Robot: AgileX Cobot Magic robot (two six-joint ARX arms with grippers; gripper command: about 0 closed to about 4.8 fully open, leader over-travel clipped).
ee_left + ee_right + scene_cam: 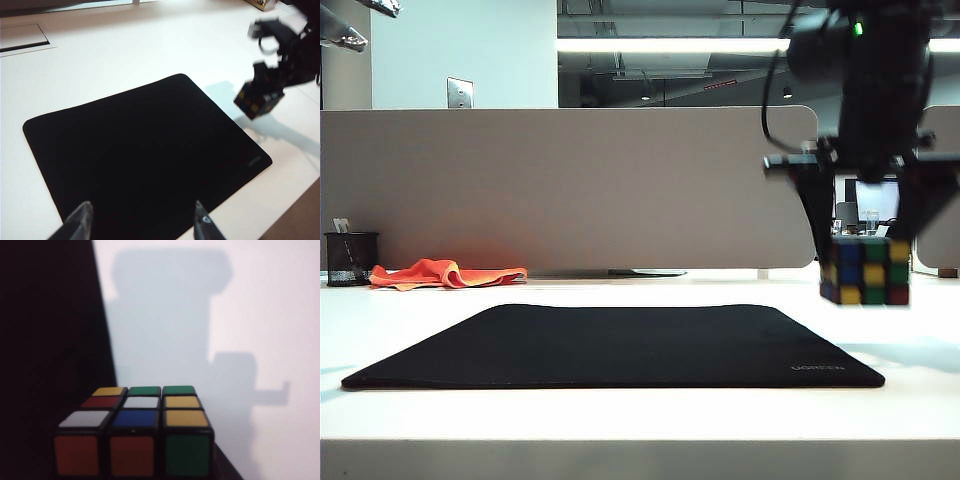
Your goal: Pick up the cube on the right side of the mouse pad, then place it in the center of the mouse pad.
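Note:
The cube (865, 270), black-edged with blue, green, yellow and red stickers, hangs above the white table just off the right edge of the mouse pad (620, 345). My right gripper (865, 250) comes down from above and is shut on it, one dark finger on each side. In the right wrist view the cube (135, 435) fills the foreground, with the gripper's shadow on the table beyond and the mouse pad (50, 340) beside it. My left gripper (142, 212) is open and holds nothing, above the near edge of the mouse pad (140, 145). From there the cube (257, 99) shows off the pad's far side.
An orange cloth (445, 273) and a black mesh pen cup (350, 258) lie at the back left, in front of a grey partition (570, 190). A rectangular cover plate (22, 37) is set into the table beyond the pad.

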